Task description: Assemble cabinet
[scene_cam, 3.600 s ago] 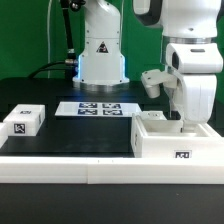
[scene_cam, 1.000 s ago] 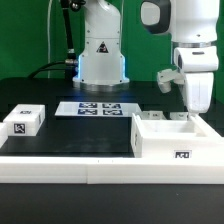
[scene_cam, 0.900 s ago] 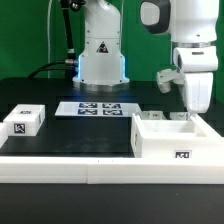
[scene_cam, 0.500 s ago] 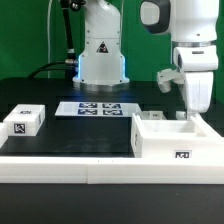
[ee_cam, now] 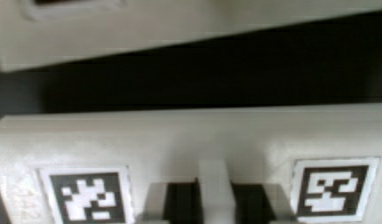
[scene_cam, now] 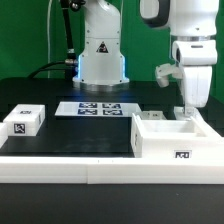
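Exterior view: the arm reaches down on the exterior view's right, and the gripper (scene_cam: 187, 112) hangs behind the box (scene_cam: 172, 141). Its fingertips are outside the rim. The box is open-topped and white, with a tag on its front face. It stands on the black table (scene_cam: 90, 135), touching the long white bar (scene_cam: 90, 166) that runs along the front edge. A small white block (scene_cam: 22, 122) with a tag on top lies well apart on the exterior view's left, clear of the bar. The marker board (scene_cam: 95, 108) lies flat between the two, further back, in front of the robot base (scene_cam: 101, 55).

The wrist view is blurred. A white wall (ee_cam: 188, 140) carries two tags (ee_cam: 81, 197), one to each side, and two dark bars (ee_cam: 177, 203) with a pale strip between them stand at its edge; these may be the fingers. Another white surface (ee_cam: 152, 35) lies beyond a dark gap.

The fingers are only a narrow gap apart; they have closed on something thin.
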`<state>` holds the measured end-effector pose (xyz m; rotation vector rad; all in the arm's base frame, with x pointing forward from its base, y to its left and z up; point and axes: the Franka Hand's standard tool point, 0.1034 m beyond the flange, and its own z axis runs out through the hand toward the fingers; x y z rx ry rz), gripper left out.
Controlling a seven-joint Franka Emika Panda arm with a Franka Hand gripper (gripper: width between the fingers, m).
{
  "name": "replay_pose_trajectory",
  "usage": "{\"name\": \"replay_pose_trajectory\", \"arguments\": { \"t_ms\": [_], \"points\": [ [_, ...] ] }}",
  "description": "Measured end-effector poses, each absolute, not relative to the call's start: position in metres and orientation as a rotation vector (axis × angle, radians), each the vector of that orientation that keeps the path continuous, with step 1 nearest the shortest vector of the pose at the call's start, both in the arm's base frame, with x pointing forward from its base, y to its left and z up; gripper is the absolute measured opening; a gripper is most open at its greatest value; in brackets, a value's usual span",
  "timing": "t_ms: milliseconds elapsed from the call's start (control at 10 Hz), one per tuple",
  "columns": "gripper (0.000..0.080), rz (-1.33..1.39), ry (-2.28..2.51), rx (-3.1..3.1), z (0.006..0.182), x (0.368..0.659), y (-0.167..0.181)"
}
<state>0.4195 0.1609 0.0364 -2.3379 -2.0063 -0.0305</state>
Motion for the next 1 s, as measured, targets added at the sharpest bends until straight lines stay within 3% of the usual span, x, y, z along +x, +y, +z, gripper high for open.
{"name": "replay_pose_trajectory", "arguments": {
  "t_ms": [300,600,1000],
  "points": [
    [0.0068,-0.050,-2.045,-2.351,0.063,0.437,0.142],
    [0.0069,-0.040,-2.035,-2.348,0.055,0.441,0.116],
    [0.0069,-0.044,-2.013,-2.368,0.056,0.444,0.114]
  ]
}}
